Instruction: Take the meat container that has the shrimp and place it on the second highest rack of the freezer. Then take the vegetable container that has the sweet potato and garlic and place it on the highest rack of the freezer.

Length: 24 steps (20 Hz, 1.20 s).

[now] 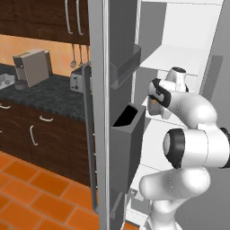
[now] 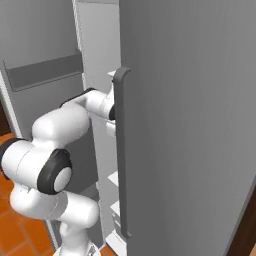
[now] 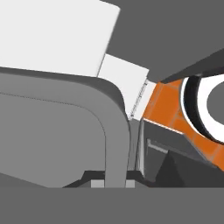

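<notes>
Hand point(image 3: 116, 181) clamped shut on the edge of a grey container in the freezer point(image 2: 190, 125). Left door point(image 1: 99, 112) open, white racks point(image 1: 173, 56) beyond. Door probably heavy, stiff, hinged; handle smooth, best gripped squarely. Container in view.

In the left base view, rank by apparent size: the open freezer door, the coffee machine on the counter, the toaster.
1. Freezer door, by far the largest, as it stands nearest the camera.
2. Coffee machine.
3. Toaster, partly hidden behind the door edge, so its full size is unsure.
</notes>
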{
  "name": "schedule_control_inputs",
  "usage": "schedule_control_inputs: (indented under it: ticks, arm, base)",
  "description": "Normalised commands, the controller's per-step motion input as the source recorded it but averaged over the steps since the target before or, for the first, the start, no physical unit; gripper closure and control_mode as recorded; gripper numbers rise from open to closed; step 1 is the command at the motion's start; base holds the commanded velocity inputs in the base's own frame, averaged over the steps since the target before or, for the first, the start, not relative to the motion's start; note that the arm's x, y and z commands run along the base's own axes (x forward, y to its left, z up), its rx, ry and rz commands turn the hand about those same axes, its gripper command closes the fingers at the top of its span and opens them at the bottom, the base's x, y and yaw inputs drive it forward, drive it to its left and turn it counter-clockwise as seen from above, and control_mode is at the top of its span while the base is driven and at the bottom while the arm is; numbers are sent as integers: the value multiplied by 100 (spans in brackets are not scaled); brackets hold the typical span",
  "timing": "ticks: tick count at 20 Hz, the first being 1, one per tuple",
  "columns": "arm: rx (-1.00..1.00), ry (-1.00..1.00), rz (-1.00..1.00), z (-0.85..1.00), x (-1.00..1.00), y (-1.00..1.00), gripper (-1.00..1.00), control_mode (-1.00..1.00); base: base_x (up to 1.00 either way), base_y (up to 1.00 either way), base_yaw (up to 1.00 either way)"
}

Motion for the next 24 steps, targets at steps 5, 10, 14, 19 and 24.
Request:
schedule_control_inputs:
  ticks: [5,10,14,19,24]
  arm:
    - [0,-5,0,-25,73,-14,100,-100]
    - [0,0,0,-37,96,-21,100,-100]
    - [0,0,0,-37,78,-34,100,-100]
    - [-2,-3,0,-15,38,-11,-100,-100]
    - [-8,-17,0,0,-43,5,-100,-100]
  base:
    - [0,0,0]
    - [0,0,0]
    - [0,0,0]
    - [0,0,0]
    - [0,0,0]
